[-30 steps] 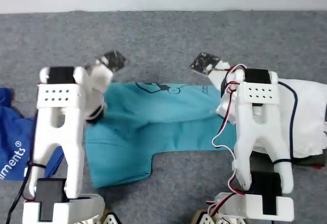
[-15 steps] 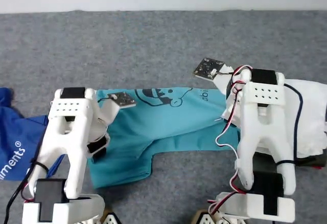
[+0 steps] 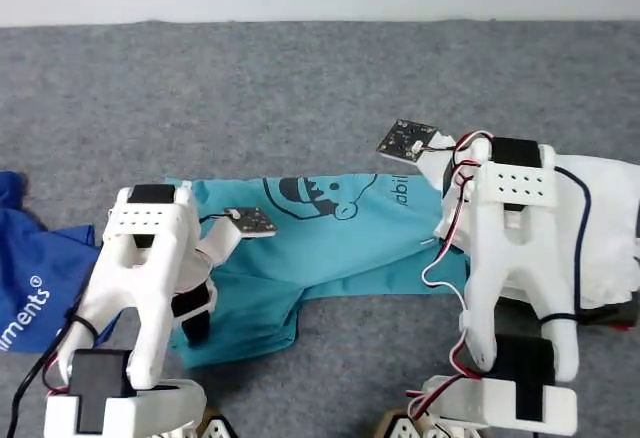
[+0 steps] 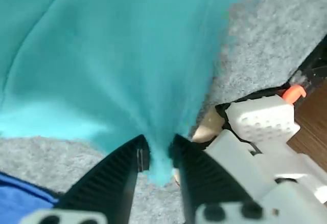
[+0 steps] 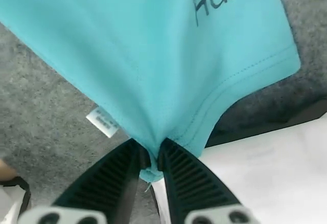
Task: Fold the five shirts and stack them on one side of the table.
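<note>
A teal shirt with a dark printed figure lies across the middle of the grey table, partly folded over itself. My left gripper is opening on a pinch of its teal cloth near the shirt's left edge, low over the table. My right gripper is shut on the hem of the same shirt at its right end, beside a small white label. In the high view the left arm stands over the shirt's left part and the right arm over its right end.
A blue shirt lies at the table's left edge. A white shirt lies at the right edge, on something dark. The far half of the grey table is bare. The arms' bases stand at the near edge.
My left gripper has drawn its pinch of the shirt toward the near side, and more of the print shows. The right arm has shifted only slightly.
</note>
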Robot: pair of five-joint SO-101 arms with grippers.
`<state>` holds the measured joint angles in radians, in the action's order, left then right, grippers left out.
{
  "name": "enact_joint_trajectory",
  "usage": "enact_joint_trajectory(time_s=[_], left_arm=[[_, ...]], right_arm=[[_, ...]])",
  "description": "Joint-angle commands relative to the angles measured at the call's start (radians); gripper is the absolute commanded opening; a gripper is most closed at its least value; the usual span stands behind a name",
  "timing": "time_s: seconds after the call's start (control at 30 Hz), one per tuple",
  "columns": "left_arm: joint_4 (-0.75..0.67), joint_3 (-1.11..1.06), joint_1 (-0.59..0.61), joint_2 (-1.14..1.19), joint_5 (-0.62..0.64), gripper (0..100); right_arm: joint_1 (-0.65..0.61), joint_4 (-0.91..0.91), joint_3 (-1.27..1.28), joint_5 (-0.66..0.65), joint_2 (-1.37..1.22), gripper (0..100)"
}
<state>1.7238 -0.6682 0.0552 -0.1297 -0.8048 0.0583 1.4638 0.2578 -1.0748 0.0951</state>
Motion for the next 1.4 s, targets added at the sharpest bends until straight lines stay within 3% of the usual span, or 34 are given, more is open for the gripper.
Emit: enact_joint_trajectory(time_s=[0.0, 0.13, 0.27, 0.53, 0.63, 0.77, 1.07, 1.37], left_arm=[[0.029, 0.015, 0.026, -0.046, 0.023, 15], [0.031, 0.019, 0.034, -0.046, 0.046, 17], [0.031, 0.042, 0.04, -0.046, 0.048, 17], [0.031, 0.236, 0.166, -0.04, 0.075, 17], [0.029, 0.211, 0.143, -0.035, 0.075, 14], [0.015, 0.159, 0.058, -0.037, 0.075, 8], [-0.183, 0.001, -0.095, -0.035, 0.189, 4], [-0.33, -0.189, -0.038, -0.034, 0.181, 4]], right_arm=[[0.018, 0.053, -0.015, -0.009, 0.059, 6.9], [0.03, 0.119, -0.017, -0.005, 0.062, 23.4], [0.045, 0.131, -0.034, -0.005, 0.087, 22.6], [0.045, 0.165, -0.118, -0.003, 0.096, 22.4], [0.03, 0.139, -0.114, 0.018, 0.096, 22.3], [0.021, 0.104, -0.112, 0.167, 0.094, 22.2], [0.022, 0.073, -0.11, 0.376, 0.093, 0.6], [0.025, 0.024, -0.063, 0.44, 0.094, 1.7]])
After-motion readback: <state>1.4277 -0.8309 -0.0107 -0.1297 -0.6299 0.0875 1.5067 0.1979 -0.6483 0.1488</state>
